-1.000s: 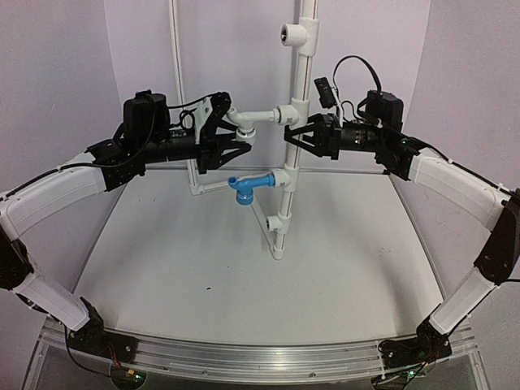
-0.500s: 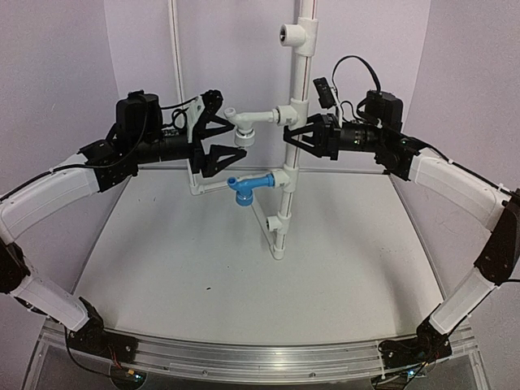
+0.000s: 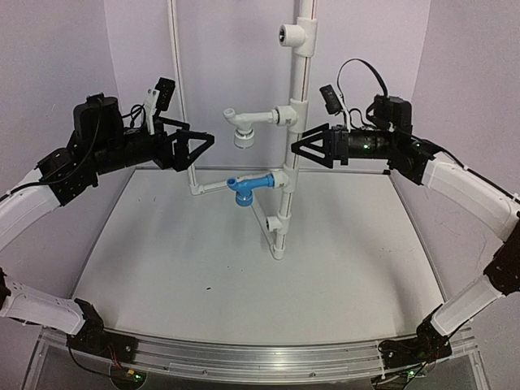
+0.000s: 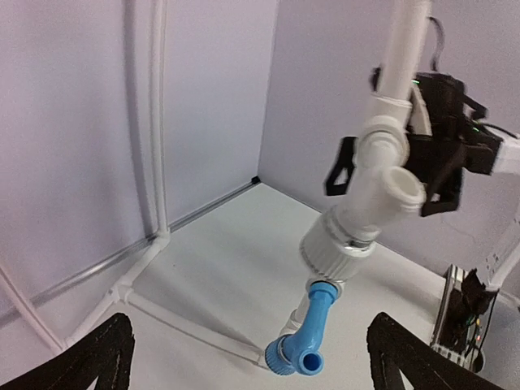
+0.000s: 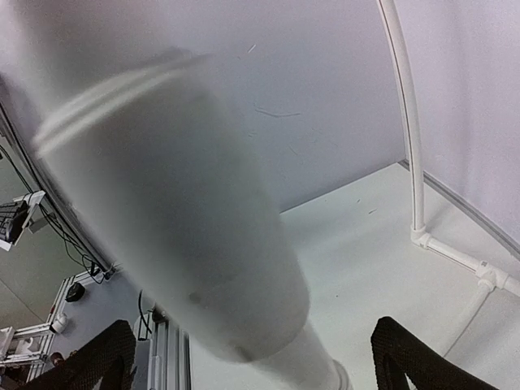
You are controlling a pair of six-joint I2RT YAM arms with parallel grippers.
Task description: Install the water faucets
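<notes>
The white faucet point(image 3: 244, 126) juts left from a fitting on the vertical white pipe point(image 3: 296, 89), spout mouth facing left. The blue faucet point(image 3: 246, 186) sits on the fitting below it. My left gripper point(image 3: 199, 150) hangs open to the left of the white faucet, apart from it and holding nothing. In the left wrist view the white faucet point(image 4: 357, 223) and blue faucet point(image 4: 313, 333) lie ahead of the open left gripper point(image 4: 252, 366). My right gripper point(image 3: 299, 148) is open at the pipe's right side. The blurred pipe point(image 5: 179, 227) fills the right wrist view between the spread fingers point(image 5: 414, 357).
A white T fitting point(image 3: 294, 34) tops the pipe, and another fitting point(image 3: 279, 221) sits near its foot. A thin frame pipe point(image 3: 173, 65) runs up the back wall and along the table point(image 3: 213, 187). Purple walls close in both sides. An aluminium rail point(image 3: 244, 357) edges the front.
My left gripper opened, let go of the white faucet and drew back to the left. My right gripper opened off the vertical pipe and backed slightly right. Both faucets stay on their fittings.
</notes>
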